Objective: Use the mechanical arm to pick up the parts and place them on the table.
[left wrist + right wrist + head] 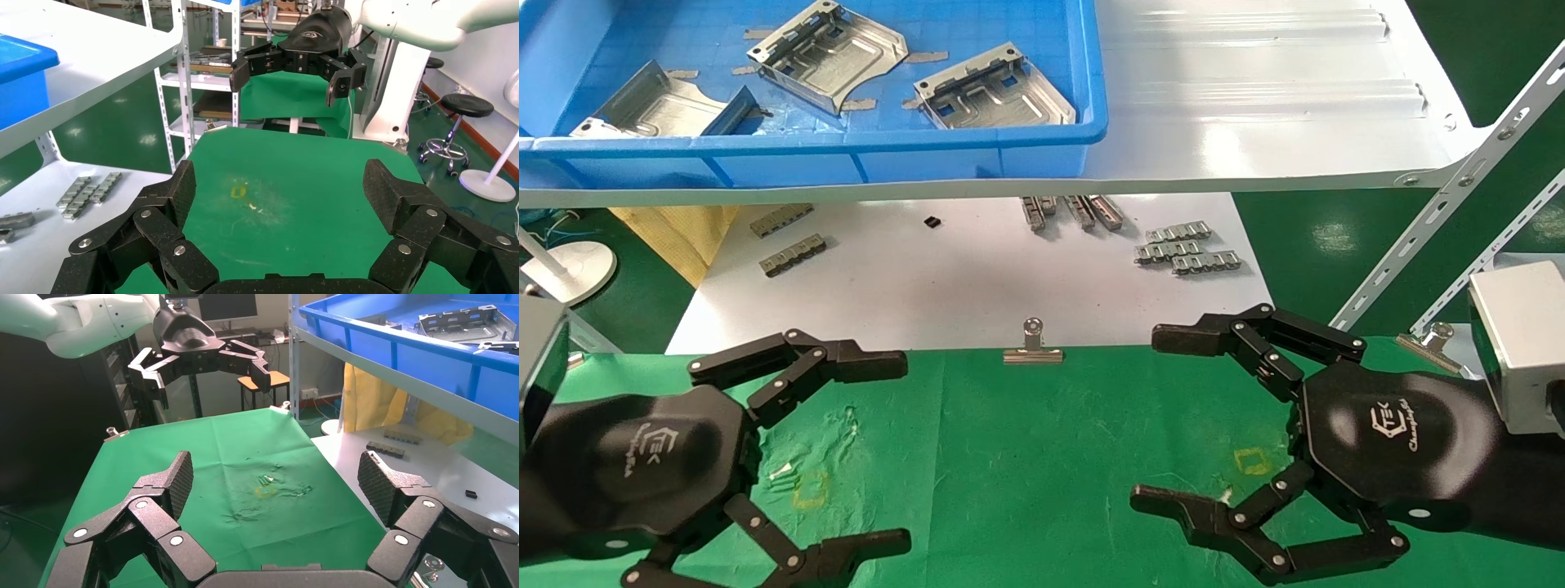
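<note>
The left hand (883,449) hangs well above the green tabletop (1042,457) with its black fingers spread wide apart and nothing between them. The right hand (1164,420) does the same on the other side, also wide open and holding nothing. Neither one touches a part.

The 3 metal parts lie up in the blue tray (977,151) on the white shelf (1254,106), well away from both hands. 1 part (654,102) sits at the tray's left end. Another (825,53) lies tilted near the middle at the back. The last one (993,90) rests near the tray's front right corner.

No part is on the green cloth yet, so the job looks like it is just starting. The left hand probably has to lift up and reach over the tray wall first.

The parts look like thin, shiny sheet metal. I think they are stiff, not bendy, and fairly light. The smooth flat faces will likely be slippery, and they lie too flat to get fingers under. The turned-up side edges look like the best place to grab, with 1 finger on each side. The edges may be sharp, and a part could swing or slip if pinched at only 1 corner.

Small grey chain strips (1185,249) lie on the white sheet (944,278) below the shelf, and a binder clip is clamped on the edge of the green cloth.
</note>
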### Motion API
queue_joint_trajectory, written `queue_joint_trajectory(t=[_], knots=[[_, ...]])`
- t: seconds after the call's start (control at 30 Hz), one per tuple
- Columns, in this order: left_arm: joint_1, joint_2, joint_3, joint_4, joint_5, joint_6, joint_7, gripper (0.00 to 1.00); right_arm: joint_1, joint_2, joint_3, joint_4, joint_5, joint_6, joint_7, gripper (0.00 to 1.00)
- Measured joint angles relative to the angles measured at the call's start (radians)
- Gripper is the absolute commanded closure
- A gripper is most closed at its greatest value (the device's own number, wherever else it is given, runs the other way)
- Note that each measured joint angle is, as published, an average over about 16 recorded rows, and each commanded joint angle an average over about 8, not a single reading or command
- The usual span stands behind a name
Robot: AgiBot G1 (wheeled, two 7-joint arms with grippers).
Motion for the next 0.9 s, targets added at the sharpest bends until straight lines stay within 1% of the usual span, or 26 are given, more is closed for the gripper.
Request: queue_joint_trajectory(t=[0.9], knots=[[0.000, 0.000, 0.000, 0.000, 0.000, 0.000, 0.000, 0.00, 0.000, 0.000, 0.000, 0.000, 0.000, 0.000, 0.000, 0.00]])
